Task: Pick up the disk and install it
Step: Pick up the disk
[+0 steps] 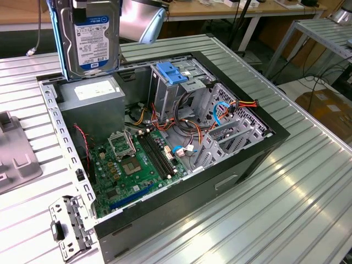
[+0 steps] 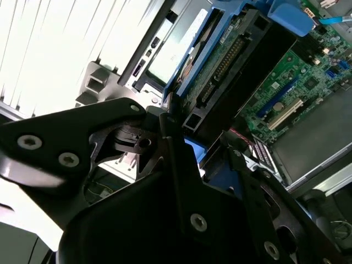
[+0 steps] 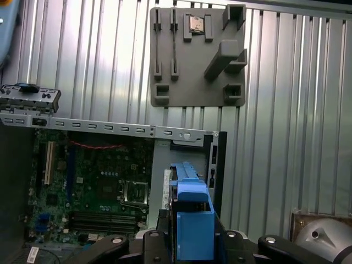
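Silver-metal, blue-railed hard disk (image 1: 91,36): held upright, long axis vertical, label turned toward exterior view.
Jaws: clamped on the disk.

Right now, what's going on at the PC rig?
The arm's hand is shut on the disk and holds it upright in the air. In the exterior view the disk hangs over the end of the open computer case where the grey power supply sits. It is not yet installed. The drive cage with its blue latch stands lower, toward the exterior view's right.
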Controlling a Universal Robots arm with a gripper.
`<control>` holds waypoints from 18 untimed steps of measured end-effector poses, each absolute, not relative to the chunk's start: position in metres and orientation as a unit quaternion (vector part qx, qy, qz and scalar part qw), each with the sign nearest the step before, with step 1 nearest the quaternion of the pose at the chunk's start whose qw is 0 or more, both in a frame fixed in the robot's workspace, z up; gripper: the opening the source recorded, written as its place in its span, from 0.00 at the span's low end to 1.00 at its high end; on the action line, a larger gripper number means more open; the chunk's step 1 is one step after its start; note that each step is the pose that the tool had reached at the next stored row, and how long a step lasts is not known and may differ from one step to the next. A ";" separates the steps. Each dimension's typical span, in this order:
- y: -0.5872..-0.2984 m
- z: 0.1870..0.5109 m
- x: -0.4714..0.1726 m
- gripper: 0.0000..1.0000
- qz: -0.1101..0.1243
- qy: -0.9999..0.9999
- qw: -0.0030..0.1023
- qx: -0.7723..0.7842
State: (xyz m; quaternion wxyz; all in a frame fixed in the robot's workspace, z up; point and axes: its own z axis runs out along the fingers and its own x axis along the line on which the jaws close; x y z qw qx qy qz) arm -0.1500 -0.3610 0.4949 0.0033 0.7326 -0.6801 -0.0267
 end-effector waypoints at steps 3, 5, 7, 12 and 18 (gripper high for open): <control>-0.364 0.495 -0.149 0.37 -0.027 -0.680 0.003 0.733; -0.365 0.495 -0.148 0.37 -0.027 -0.680 0.003 0.733; -0.367 0.495 -0.147 0.37 -0.027 -0.680 0.003 0.733; -0.372 0.495 -0.145 0.37 -0.027 -0.680 0.003 0.733; -0.375 0.494 -0.143 0.37 -0.027 -0.680 0.003 0.733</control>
